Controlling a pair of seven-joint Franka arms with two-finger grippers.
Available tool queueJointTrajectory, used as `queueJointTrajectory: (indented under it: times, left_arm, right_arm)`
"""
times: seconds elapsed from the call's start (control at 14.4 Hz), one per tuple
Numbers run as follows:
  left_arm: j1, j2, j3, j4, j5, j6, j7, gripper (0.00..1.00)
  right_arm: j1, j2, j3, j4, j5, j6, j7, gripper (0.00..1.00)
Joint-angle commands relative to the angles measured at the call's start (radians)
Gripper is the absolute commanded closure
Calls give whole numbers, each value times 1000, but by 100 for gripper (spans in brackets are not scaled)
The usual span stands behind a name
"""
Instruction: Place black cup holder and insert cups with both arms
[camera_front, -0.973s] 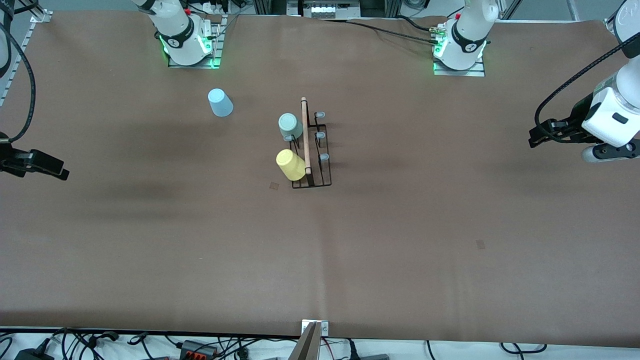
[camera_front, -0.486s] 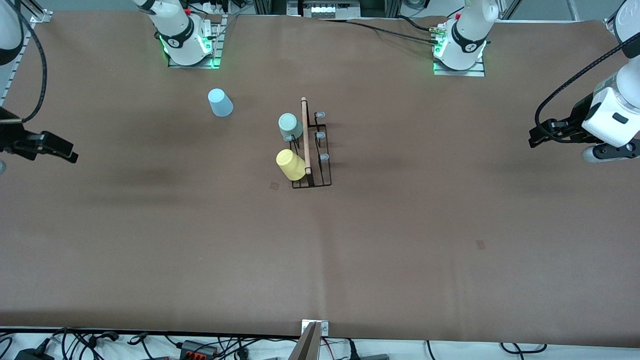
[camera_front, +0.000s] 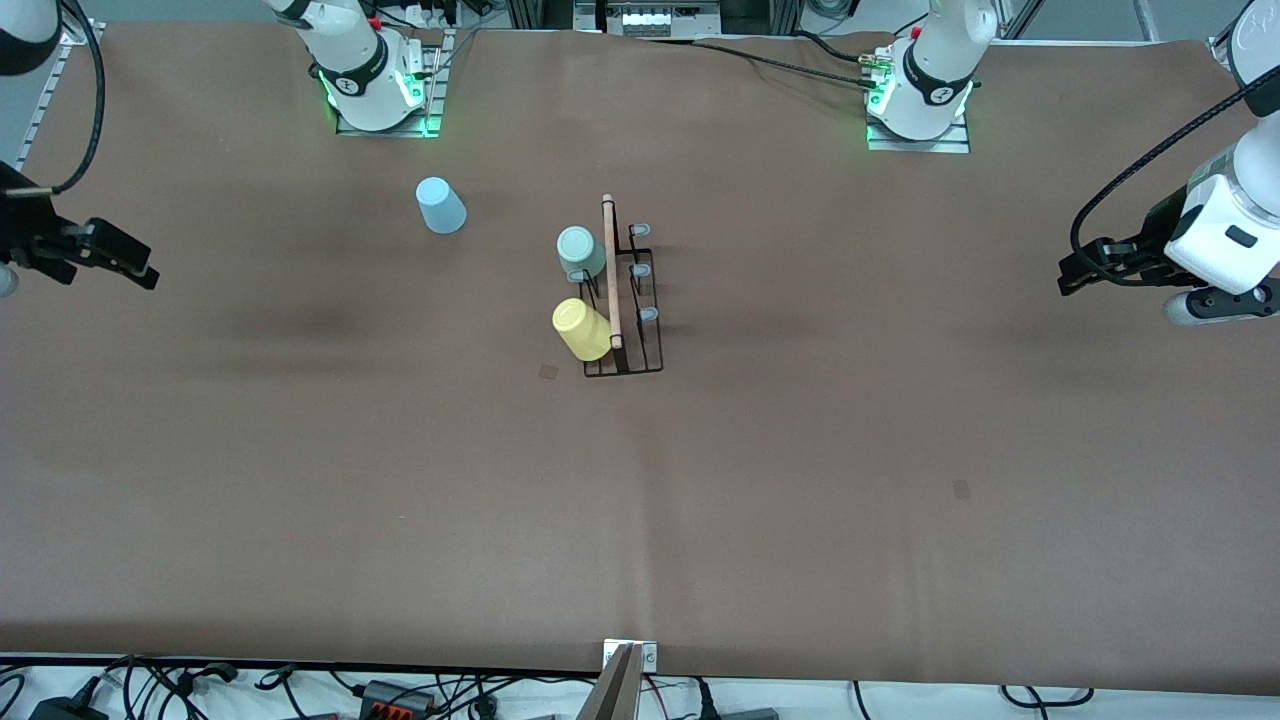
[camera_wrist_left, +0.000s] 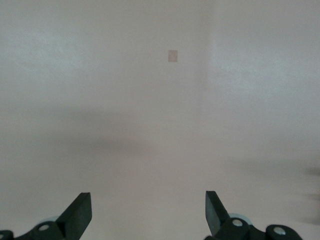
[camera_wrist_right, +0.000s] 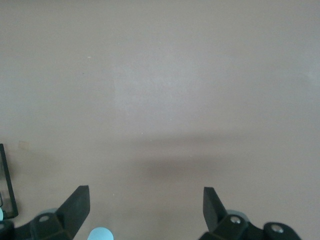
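The black cup holder (camera_front: 640, 340) stands mid-table with its wooden rod handle (camera_front: 610, 270) on top. The mint green cup (camera_front: 579, 252) and the yellow cup (camera_front: 581, 329) sit upside down on pegs on the right arm's side of the rack. The light blue cup (camera_front: 440, 205) stands upside down on the table nearer the right arm's base; its top shows in the right wrist view (camera_wrist_right: 100, 234). My right gripper (camera_front: 135, 268) is open and empty over the table's right-arm end. My left gripper (camera_front: 1070, 277) is open and empty over the left-arm end.
Three grey-tipped pegs (camera_front: 640, 271) on the rack's left-arm side are bare. The arm bases (camera_front: 375, 85) stand along the table's back edge. A corner of the rack (camera_wrist_right: 7, 187) shows in the right wrist view. Cables lie off the table's front edge.
My right gripper has moved toward the robots' side of the table, staying open. The left arm, the rack and the cups have not moved.
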Motion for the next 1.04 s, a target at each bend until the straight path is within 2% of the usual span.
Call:
queueJointTrajectory:
  times: [0.0, 0.97]
  left_arm:
    - [12, 7, -11, 20, -2, -7, -2, 0]
    - [11, 7, -11, 20, -2, -7, -2, 0]
  right_arm:
    - [-7, -28, 11, -27, -14, -24, -11, 0]
    - [-3, -41, 13, -32, -17, -54, -22, 0]
